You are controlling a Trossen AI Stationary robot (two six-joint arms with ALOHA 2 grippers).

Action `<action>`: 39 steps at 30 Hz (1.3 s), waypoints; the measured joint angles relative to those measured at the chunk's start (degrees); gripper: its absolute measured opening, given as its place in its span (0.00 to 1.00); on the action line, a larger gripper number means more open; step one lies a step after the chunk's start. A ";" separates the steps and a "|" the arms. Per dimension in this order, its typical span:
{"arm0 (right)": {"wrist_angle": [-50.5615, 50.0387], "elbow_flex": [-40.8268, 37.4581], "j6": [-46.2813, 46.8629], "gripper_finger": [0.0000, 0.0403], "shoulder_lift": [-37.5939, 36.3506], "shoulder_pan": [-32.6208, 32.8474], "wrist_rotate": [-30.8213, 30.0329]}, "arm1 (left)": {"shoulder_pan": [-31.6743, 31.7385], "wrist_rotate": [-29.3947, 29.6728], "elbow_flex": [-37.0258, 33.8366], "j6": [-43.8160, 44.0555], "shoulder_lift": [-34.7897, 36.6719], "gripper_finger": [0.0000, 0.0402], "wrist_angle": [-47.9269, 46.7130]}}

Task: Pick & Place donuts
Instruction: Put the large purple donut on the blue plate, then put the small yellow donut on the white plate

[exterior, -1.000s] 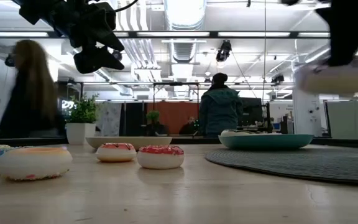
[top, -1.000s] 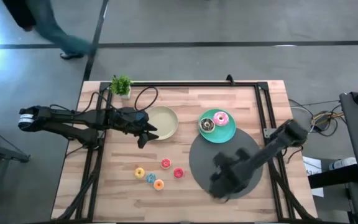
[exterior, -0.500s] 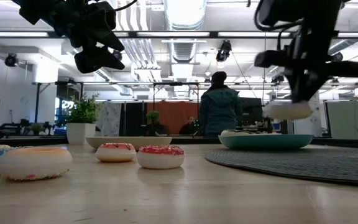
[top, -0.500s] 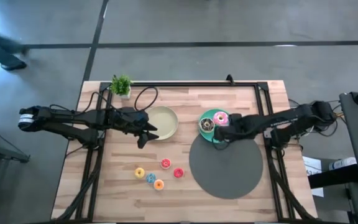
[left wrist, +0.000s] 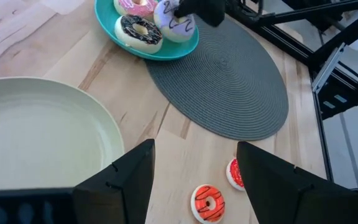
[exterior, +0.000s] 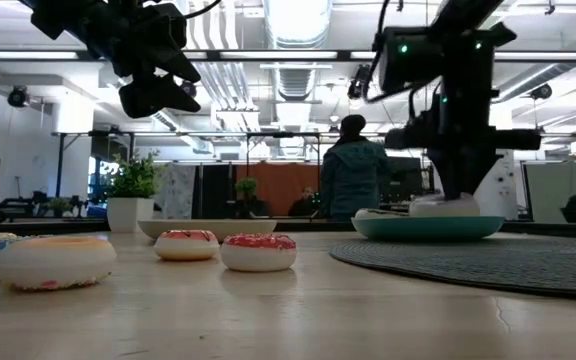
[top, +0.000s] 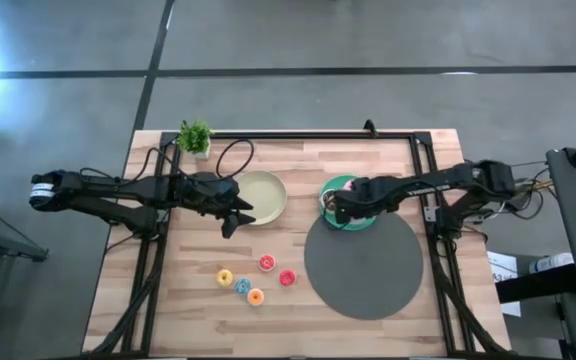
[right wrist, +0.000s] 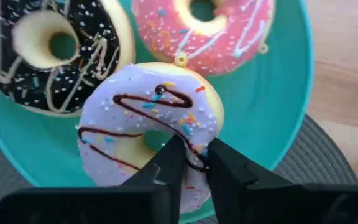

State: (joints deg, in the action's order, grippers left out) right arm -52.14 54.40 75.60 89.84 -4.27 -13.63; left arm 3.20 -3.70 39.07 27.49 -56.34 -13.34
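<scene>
Wooden desk (top: 298, 300); right gripper (right wrist: 194, 163) pinches the lilac donut's (right wrist: 151, 134) rim on the teal plate (right wrist: 284, 118) by the far edge; left gripper (top: 236, 212) released over the beige plate (top: 268, 190).

The lilac sprinkled donut (right wrist: 151, 127) lies tilted between the right pincer's (right wrist: 194, 163) fingers, pink donut (right wrist: 204, 28) and dark-iced donut (right wrist: 55, 50) just beyond, five small donuts (top: 255, 278) well apart.
</scene>
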 joint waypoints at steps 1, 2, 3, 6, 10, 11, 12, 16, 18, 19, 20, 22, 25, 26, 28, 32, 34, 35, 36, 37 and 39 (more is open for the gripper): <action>0.10 0.51 -1.23 0.16 0.88 -0.02 0.45 | 0.00 0.02 0.00 0.00 0.00 0.50 0.00; 0.10 1.17 -2.58 0.18 1.62 -0.07 0.99 | 0.00 0.03 0.00 0.00 0.00 0.50 0.00; 0.07 1.84 -3.91 0.21 2.25 -0.09 1.54 | 0.00 0.04 0.00 0.00 0.00 0.50 0.00; -1.49 3.73 -6.30 0.29 4.11 0.41 1.95 | 0.00 0.05 0.00 0.00 0.00 0.50 0.00; -8.54 7.75 -6.99 0.41 4.48 1.49 0.20 | 0.00 0.09 0.00 0.09 0.00 0.50 -0.11; -11.20 8.48 -6.96 0.44 4.48 1.79 -1.04 | 0.00 0.11 0.00 0.11 0.00 0.50 -0.20; -13.58 9.19 -7.12 0.46 4.48 2.04 -2.10 | 0.00 0.13 0.00 0.11 0.00 0.50 -0.17; -22.02 12.57 -9.84 0.53 3.86 2.80 -4.49 | 0.04 0.20 0.00 -0.36 0.00 0.50 -0.36; -23.23 13.87 -12.33 0.55 2.98 4.38 -7.45 | 0.07 0.19 0.00 0.52 0.00 0.50 -1.67; -22.35 14.72 -14.67 0.56 2.25 5.72 -9.15 | 0.07 0.00 0.00 1.15 -0.01 0.50 -2.74; -21.20 15.54 -17.54 0.57 1.52 7.31 -10.59 | 0.07 -0.65 0.00 1.13 -0.17 0.50 -3.91; -19.24 17.13 -23.43 0.57 0.72 10.63 -12.05 | 0.07 -2.39 0.00 -1.04 -0.63 0.50 -7.91; -16.81 18.79 -29.46 0.58 1.37 15.15 -11.54 | -0.91 -2.87 -0.57 -6.97 -1.12 0.50 -12.55; -16.43 19.37 -30.25 0.58 1.79 16.59 -11.40 | -1.36 -2.88 -1.20 -9.05 -1.14 0.50 -12.99; -16.46 20.63 -30.55 0.58 2.91 19.32 -11.06 | -2.94 -3.70 -2.61 -11.53 -1.07 0.50 -15.11; -16.46 22.67 -27.13 0.57 5.88 23.82 -10.26 | -10.61 -4.56 -4.10 -12.58 -0.39 0.50 -21.96; -16.45 23.36 -24.99 0.57 7.19 25.14 -10.31 | -14.76 -3.11 -5.30 -10.53 -0.37 0.49 -22.19; -16.48 23.54 -23.92 0.57 7.85 25.62 -10.31 | -16.37 -2.68 -5.98 -8.90 -0.50 0.49 -21.17; -16.48 23.64 -22.72 0.57 8.52 25.96 -10.31 | -17.59 -2.11 -6.70 -7.03 -0.70 0.49 -19.99; -16.46 23.64 -21.59 0.57 9.08 26.18 -10.26 | -18.36 -1.47 -7.58 -4.82 -0.89 0.49 -19.14; -16.51 23.64 -19.56 0.57 10.14 26.34 -10.01 | -19.19 -1.15 -9.67 0.56 -1.10 0.49 -17.48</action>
State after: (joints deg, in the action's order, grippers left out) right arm -68.64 78.04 56.04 99.98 22.06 -23.64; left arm -15.99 -4.85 29.40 28.05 -57.44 -30.82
